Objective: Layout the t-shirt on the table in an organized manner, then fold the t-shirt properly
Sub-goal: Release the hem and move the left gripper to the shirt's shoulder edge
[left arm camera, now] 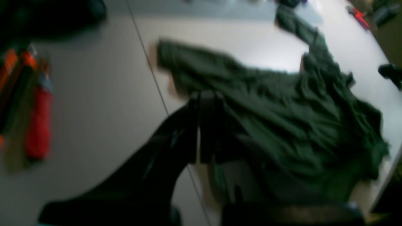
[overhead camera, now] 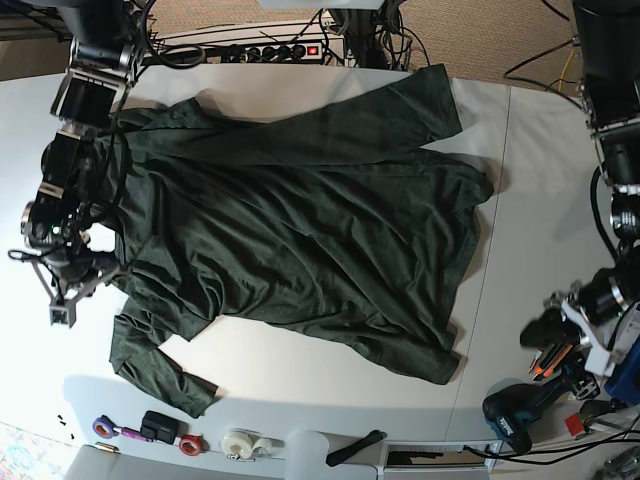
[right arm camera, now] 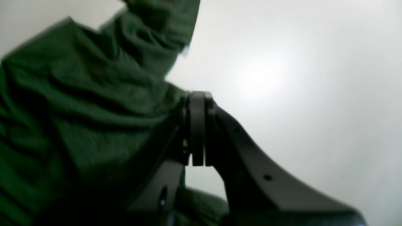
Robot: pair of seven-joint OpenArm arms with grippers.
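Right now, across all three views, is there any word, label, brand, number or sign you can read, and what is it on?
None readable.
The t-shirt: no print or tag showing.
The table: no markings.
Tape rolls and small items at the table's near edge: any labels are too small to read.
Power strip at the far edge: markings too small.
Red and orange tools in the left wrist view: too blurred.

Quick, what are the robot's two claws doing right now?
Left claw: shut, holding nothing, above the t-shirt.
Right claw: shut at the t-shirt's edge; grip cannot be told.
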